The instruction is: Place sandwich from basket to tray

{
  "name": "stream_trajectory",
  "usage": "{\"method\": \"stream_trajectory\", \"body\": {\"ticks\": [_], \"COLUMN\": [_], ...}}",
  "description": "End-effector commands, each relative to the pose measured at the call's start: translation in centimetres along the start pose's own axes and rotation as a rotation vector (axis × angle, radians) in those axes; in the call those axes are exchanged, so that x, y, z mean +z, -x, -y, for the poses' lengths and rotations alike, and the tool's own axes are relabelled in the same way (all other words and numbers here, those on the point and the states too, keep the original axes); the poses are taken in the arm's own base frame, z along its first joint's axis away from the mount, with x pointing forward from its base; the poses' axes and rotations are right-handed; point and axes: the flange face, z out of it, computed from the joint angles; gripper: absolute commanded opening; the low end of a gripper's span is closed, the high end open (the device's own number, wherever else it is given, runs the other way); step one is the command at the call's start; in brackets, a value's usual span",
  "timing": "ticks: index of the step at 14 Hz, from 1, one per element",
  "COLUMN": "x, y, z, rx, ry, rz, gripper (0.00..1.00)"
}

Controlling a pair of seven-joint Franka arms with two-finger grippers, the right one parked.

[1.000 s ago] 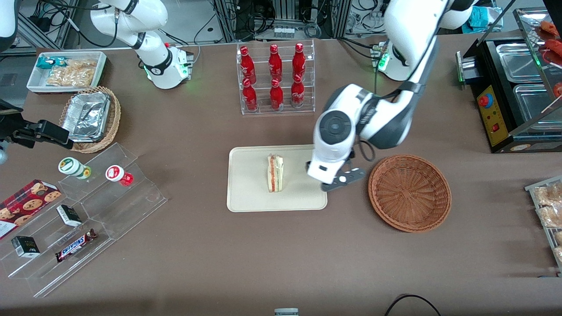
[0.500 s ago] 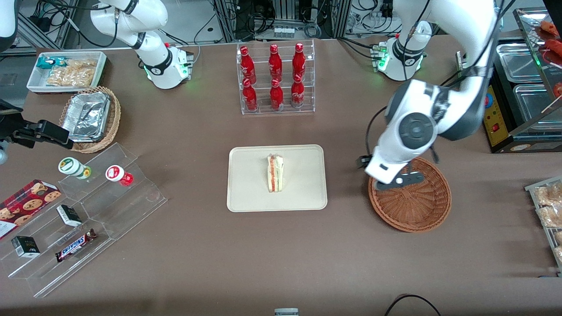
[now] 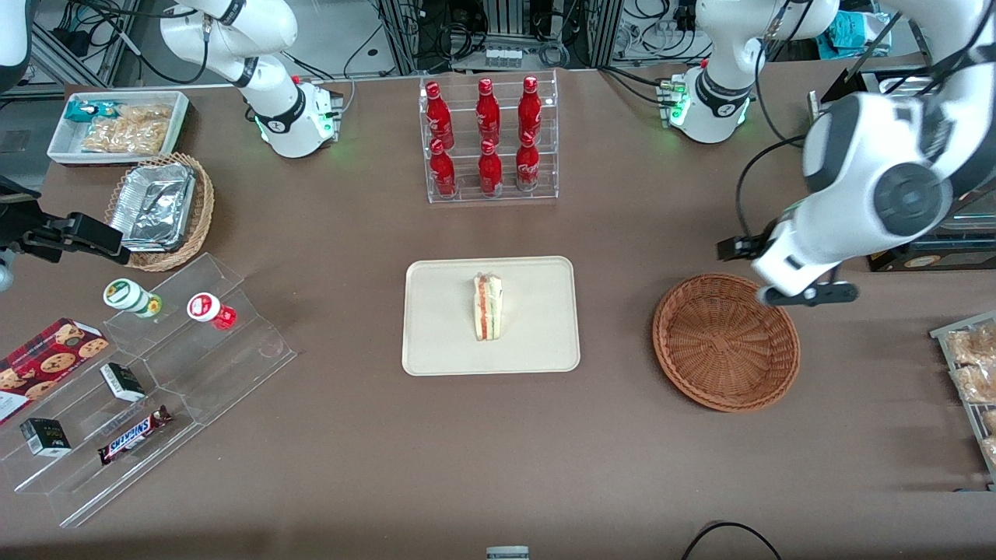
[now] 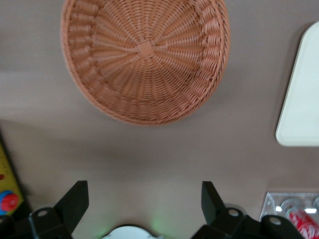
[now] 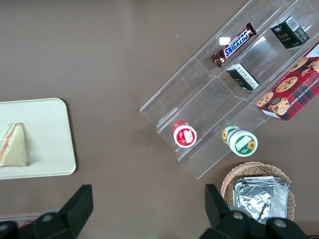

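Observation:
The sandwich (image 3: pixel 488 307), a white wedge with a red and green filling edge, lies on the cream tray (image 3: pixel 443 342) and also shows in the right wrist view (image 5: pixel 14 145). The reddish-brown basket (image 3: pixel 725 342) stands beside the tray toward the working arm's end, with nothing in it (image 4: pixel 144 55). My gripper (image 3: pixel 790 272) hangs high above the basket's rim on the side away from the tray, a little farther from the front camera. It is open (image 4: pixel 142 199), with only bare table between its fingers. A corner of the tray (image 4: pixel 301 109) shows in the left wrist view.
A clear rack of red bottles (image 3: pixel 489 140) stands farther back than the tray. A black machine (image 3: pixel 910 155) and a wire rack of pastries (image 3: pixel 973 373) sit at the working arm's end. An acrylic stepped shelf (image 3: pixel 156 389) and a tan basket of foil trays (image 3: pixel 159 210) lie toward the parked arm's end.
My gripper has swung away from the tray, passed over the basket and gone on toward the working arm's end. The sandwich stays put on the tray.

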Motion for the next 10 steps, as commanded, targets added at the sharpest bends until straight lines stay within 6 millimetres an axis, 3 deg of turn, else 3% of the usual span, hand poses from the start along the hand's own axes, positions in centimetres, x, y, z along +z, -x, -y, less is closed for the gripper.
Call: {"method": "stream_trajectory", "body": {"ticks": [1,5,10], "x": [-3.5,-7.5,-9.3], "y": [3.2,4.1,4.0], "z": [2.5,4.6,5.4], "rx": [0.056,0.05,0.038], "ry": [0.022,0.015,-0.019], "rz": [-0.029,-0.094,-0.153], "gripper": [1.0,1.0,1.0]}}
